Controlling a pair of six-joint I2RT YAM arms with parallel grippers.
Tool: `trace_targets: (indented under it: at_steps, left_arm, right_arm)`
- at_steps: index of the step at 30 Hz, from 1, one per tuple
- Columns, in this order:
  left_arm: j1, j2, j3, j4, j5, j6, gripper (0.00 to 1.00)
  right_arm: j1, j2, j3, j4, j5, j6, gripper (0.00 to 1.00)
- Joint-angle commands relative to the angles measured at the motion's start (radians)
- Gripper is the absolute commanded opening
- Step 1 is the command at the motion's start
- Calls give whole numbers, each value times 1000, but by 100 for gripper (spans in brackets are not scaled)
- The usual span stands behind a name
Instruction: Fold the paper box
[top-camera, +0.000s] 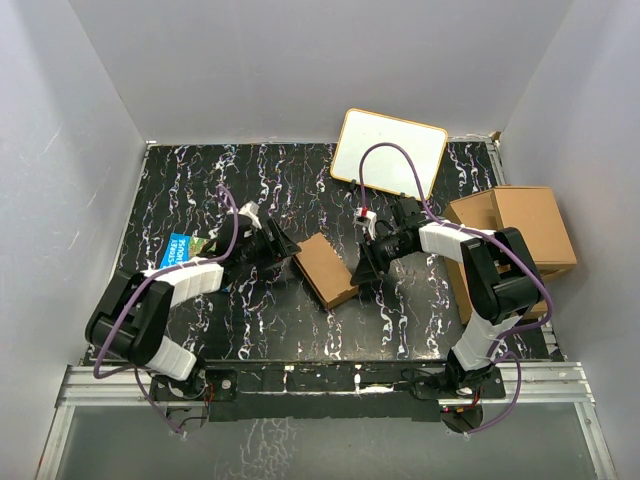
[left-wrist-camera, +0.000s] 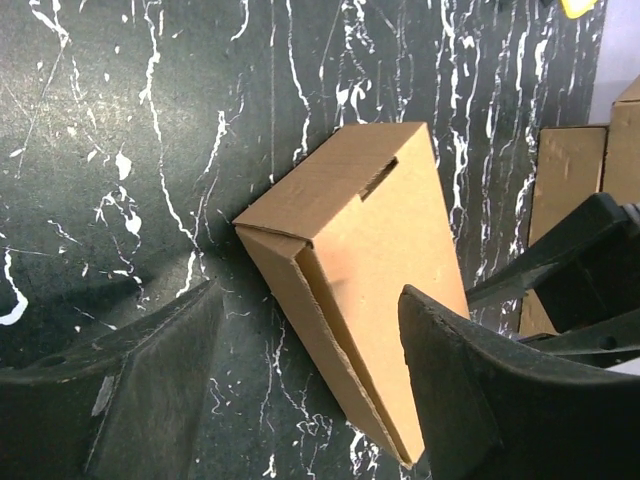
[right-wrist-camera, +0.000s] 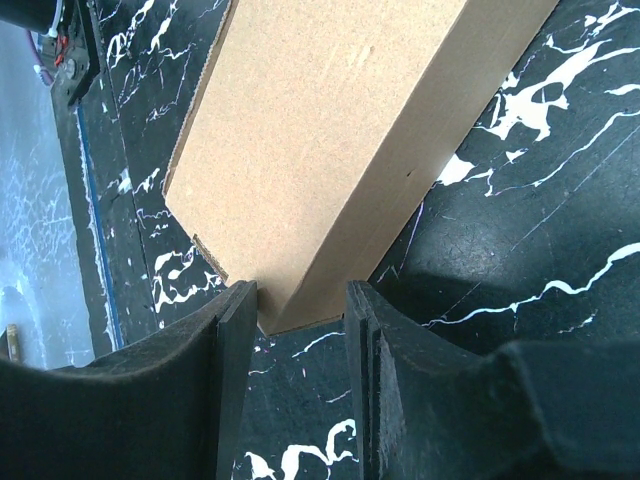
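The paper box (top-camera: 325, 268) is a small, closed, plain brown cardboard box lying flat on the black marbled table, between both arms. In the left wrist view the paper box (left-wrist-camera: 370, 230) shows a slot in its top, and its near end reaches in between the fingers. My left gripper (top-camera: 288, 250) (left-wrist-camera: 308, 300) is open at the box's left end; one finger overlaps the box and the other stands well off it. My right gripper (top-camera: 358, 272) (right-wrist-camera: 300, 300) is at the box's right corner. Its parted fingertips straddle the corner of the paper box (right-wrist-camera: 320, 130).
A white board (top-camera: 390, 152) lies at the back of the table. A pile of larger brown cardboard boxes (top-camera: 515, 225) (left-wrist-camera: 565, 180) sits at the right. A blue picture book (top-camera: 178, 250) lies by the left arm. Grey walls close in three sides.
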Motion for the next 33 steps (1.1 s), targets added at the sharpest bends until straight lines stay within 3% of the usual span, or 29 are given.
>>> trace_targets:
  at_steps: [1,13,30,33]
  left_arm:
    - [8,27,38,37,19,4,66]
    - [11,140,101,27,25,25,53]
    - [11,172,100,39,80,14,9]
    - [11,122,103,5,67,30,14]
  right_arm:
    - [5,1,37,11,-2,-28,44]
    - [6,42,42,4,3,-39,43]
    - [5,43,54,-11,14,-51,43]
    - [6,39,84,-55,18,-90,45]
